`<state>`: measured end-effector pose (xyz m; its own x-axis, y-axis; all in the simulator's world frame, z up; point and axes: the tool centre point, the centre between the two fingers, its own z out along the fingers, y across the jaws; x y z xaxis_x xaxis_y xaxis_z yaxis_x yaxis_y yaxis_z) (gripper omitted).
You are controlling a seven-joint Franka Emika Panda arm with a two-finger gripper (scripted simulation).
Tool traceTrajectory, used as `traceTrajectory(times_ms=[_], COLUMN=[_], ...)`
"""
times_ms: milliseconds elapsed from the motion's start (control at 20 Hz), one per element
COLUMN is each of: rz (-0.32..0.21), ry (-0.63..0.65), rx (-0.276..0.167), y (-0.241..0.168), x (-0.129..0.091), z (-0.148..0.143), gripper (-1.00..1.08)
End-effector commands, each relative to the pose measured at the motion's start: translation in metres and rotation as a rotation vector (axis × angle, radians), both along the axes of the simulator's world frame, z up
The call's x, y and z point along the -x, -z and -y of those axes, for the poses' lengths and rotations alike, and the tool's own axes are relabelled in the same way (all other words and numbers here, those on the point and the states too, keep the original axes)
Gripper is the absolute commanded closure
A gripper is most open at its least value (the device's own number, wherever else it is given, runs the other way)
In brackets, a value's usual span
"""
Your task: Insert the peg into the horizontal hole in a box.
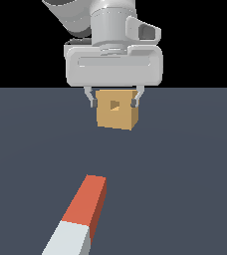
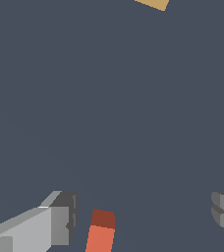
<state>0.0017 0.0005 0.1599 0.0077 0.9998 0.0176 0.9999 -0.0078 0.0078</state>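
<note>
The peg [image 1: 78, 214] lies flat on the dark floor near the front of the exterior view, its red-orange half pointing toward the box and its pale half running off the frame's edge. The tan box [image 1: 116, 119] stands farther back, with the dark hole [image 1: 115, 105] in the face toward the camera. My gripper [image 1: 113, 104] hangs open and empty above the floor, its fingers overlapping the box's upper corners in the picture. In the wrist view the gripper [image 2: 143, 216] is open; the peg's red end [image 2: 100, 234] shows between the fingers, nearer one finger [image 2: 60, 221]. A corner of the box [image 2: 153, 4] shows at the edge.
A flat dark grey-blue floor [image 1: 185, 174] lies under everything. Nothing else stands on it. The background beyond the floor is black.
</note>
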Motion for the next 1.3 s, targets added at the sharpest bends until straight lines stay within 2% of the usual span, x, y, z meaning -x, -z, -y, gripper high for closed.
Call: traceTrajectory(times_ms=[0,150,350,550,950,1250], rz=[0.000,0.000,-0.001,-0.003,-0.008,-0.009], ry=[0.000,0.004,0.023,0.056,0.137,0.169], rx=[0.000,0.000,0.003,0.006,0.015,0.017], y=[0.000,0.002,0.012,0.029,0.072,0.088], x=[0.000,0.001,0.006,0.016,0.046,0.058], z=[0.000,0.006,0.031,0.075,0.186,0.229], gripper=[-0.92,-0.92,-0.92,-0.92,-0.92,-0.92])
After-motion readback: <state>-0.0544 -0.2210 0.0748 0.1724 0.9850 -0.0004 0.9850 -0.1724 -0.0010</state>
